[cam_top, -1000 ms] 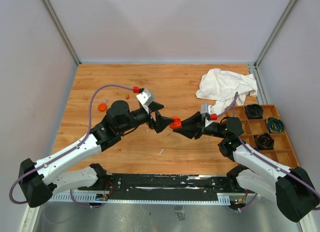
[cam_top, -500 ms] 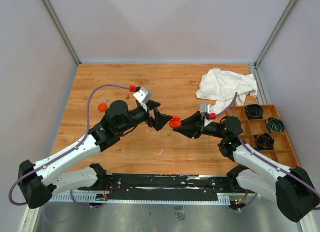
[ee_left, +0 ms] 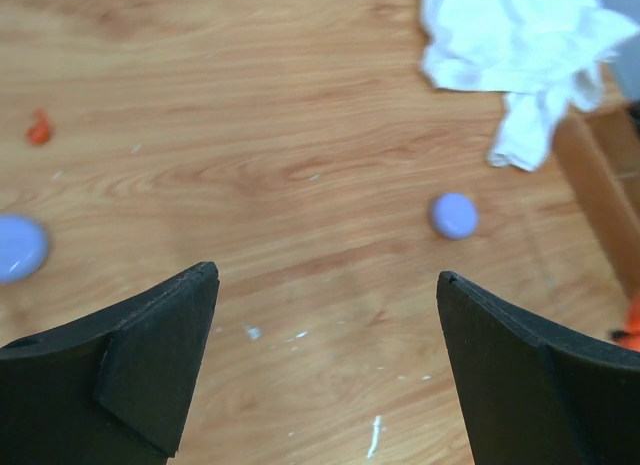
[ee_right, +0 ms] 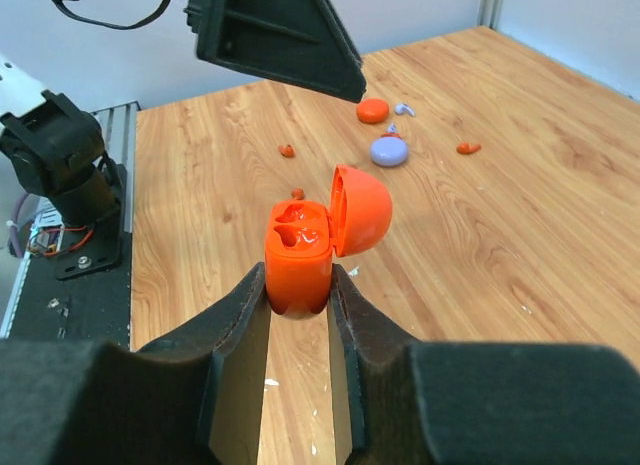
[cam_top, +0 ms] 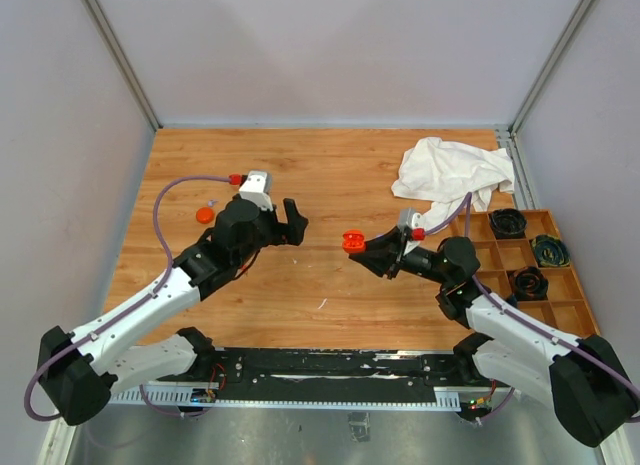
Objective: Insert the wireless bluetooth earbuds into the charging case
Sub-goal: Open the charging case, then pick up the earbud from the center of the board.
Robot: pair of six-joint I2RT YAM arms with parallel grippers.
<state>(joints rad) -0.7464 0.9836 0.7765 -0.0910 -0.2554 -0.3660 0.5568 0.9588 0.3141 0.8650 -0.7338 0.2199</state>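
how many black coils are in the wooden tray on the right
3. The far coil sits in a back compartment of the tray, the greenish coil right of it and nearer, the near coil nearer still. The tray is partly covered, so more may hide.

lavender disc (ee_left: 18, 248): cut by left edge | orange-red earbud (ee_left: 38, 131): blurred, shape unclear

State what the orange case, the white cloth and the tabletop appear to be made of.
The orange charging case: likely moulded plastic, smooth and slightly glossy, highlights on its open lid. The white cloth: fabric, matte, crumpled into folds. The table: wood or wood-look laminate; grain and plank seams show, which is unclear.
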